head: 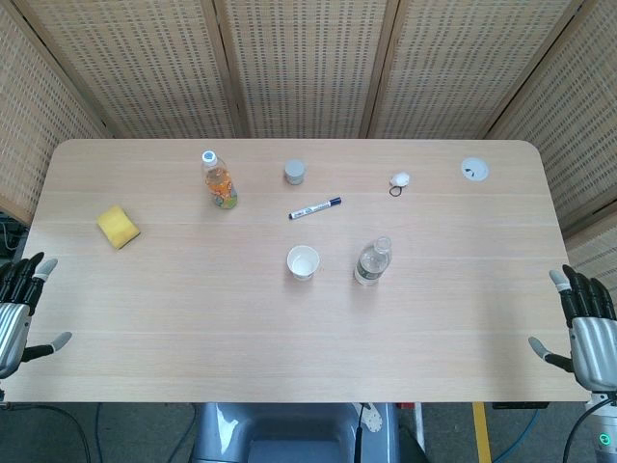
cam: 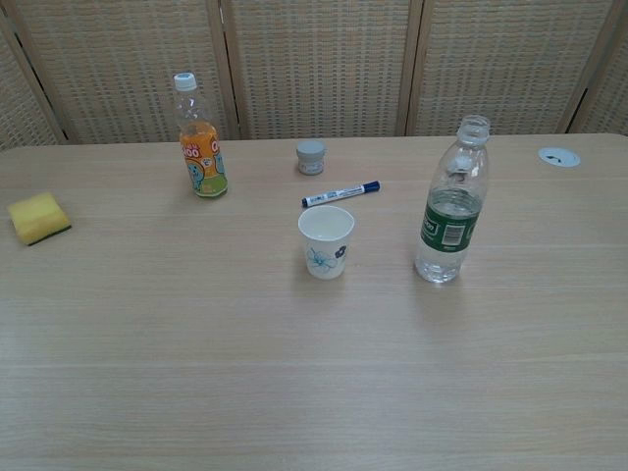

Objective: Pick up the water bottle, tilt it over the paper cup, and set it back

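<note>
Both hands far, water bottle (head: 372, 261) untouched

The water bottle (cam: 450, 206) stands upright, uncapped, right of frame centre. The paper cup (cam: 326, 241) stands at centre, apart from it. A marker (cam: 340, 193) lies behind the cup. An orange drink bottle (cam: 199, 142) stands upper left.

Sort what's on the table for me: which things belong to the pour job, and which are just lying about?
For the job:
water bottle, uncapped, upright
paper cup, upright beside it
left robot hand and right robot hand, both open at the table's near corners

Lying about:
orange drink bottle
yellow sponge
blue marker
small grey jar
small white object
</note>
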